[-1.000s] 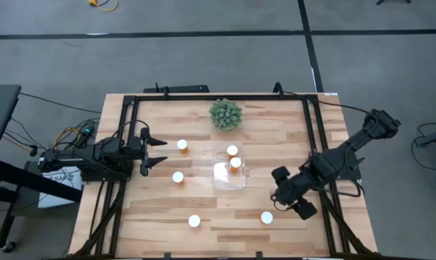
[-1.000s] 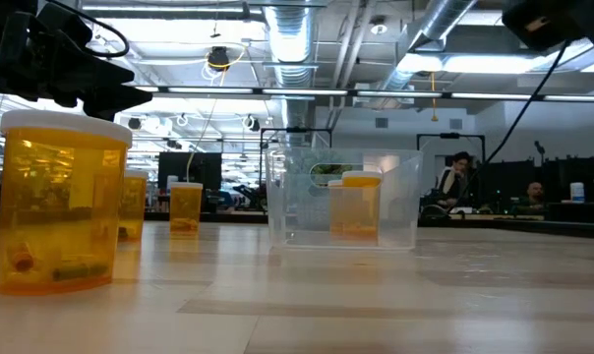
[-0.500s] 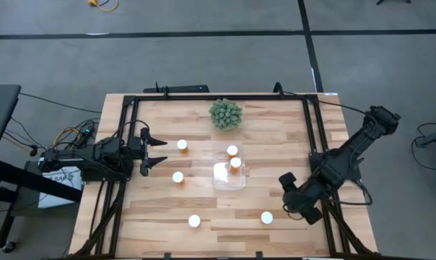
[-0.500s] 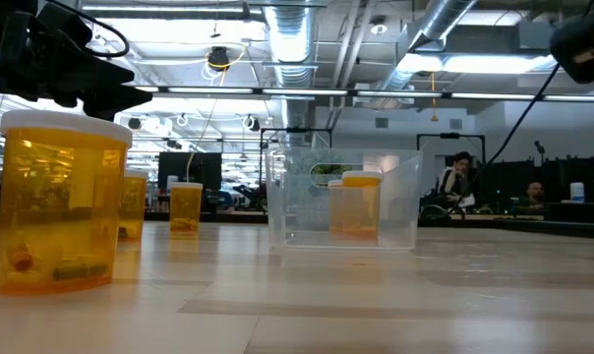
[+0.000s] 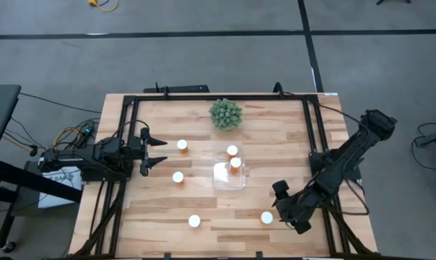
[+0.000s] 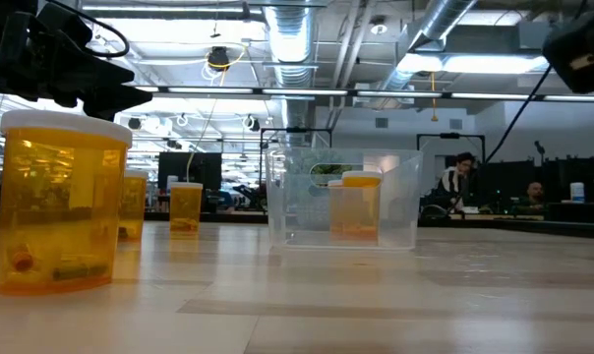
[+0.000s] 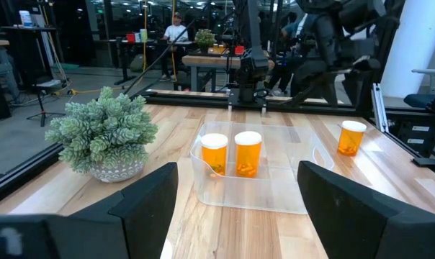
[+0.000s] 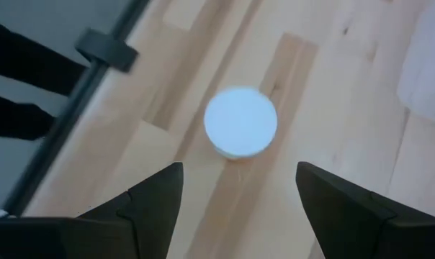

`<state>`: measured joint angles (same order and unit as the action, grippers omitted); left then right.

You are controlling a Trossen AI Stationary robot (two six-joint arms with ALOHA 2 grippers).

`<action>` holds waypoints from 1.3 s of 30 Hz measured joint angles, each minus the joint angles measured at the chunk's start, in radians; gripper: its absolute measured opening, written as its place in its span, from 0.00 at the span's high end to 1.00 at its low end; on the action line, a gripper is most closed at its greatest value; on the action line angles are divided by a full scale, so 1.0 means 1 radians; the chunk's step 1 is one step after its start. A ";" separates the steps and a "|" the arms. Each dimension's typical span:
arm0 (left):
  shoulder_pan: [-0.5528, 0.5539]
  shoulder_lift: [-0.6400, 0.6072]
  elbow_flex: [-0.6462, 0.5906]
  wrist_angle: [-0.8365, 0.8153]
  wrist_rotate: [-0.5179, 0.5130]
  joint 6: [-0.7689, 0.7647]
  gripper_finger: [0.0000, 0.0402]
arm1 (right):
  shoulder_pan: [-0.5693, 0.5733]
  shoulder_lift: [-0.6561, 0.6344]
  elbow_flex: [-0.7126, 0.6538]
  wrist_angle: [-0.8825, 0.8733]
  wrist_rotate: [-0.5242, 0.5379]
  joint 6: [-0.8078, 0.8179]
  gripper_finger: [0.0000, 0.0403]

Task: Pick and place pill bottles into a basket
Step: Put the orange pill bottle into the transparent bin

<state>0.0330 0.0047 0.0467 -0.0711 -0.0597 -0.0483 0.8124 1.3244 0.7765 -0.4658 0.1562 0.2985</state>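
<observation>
High view: right pincer (image 5: 281, 207) open, just beside pill bottle (image 5: 266, 217).

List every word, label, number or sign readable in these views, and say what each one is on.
None can be read.
Pill bottles: something lies inside, but no printed label shows.
White caps: blank.
Basket: clear, no marking.
Sheet under the left arm: dark marks, too small to read.
Room behind the table: no sign or screen is legible.
</observation>
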 joint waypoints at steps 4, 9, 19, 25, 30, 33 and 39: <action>0.000 0.000 0.000 0.000 0.000 0.000 0.31 | -0.002 0.052 0.000 0.023 0.000 -0.008 0.34; 0.000 0.000 0.000 0.000 0.000 0.000 0.31 | -0.004 0.110 0.000 0.083 -0.029 -0.010 0.34; 0.000 0.000 0.000 0.000 0.000 0.000 0.31 | -0.095 0.135 0.000 0.125 -0.172 -0.006 0.34; 0.000 0.000 0.000 0.000 0.000 0.000 0.31 | -0.150 0.136 0.000 0.142 -0.237 0.008 0.34; 0.000 0.000 0.000 0.000 0.000 0.000 0.31 | -0.167 0.136 0.000 0.163 -0.237 0.008 0.34; 0.000 0.000 0.000 0.000 0.000 0.000 0.31 | -0.167 0.136 0.000 0.163 -0.237 0.007 0.34; 0.000 0.000 0.000 0.000 0.000 0.000 0.31 | -0.136 0.136 0.000 0.162 -0.238 -0.052 0.34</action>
<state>0.0333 0.0044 0.0467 -0.0708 -0.0597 -0.0483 0.6765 1.4605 0.7761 -0.3042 -0.0814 0.2464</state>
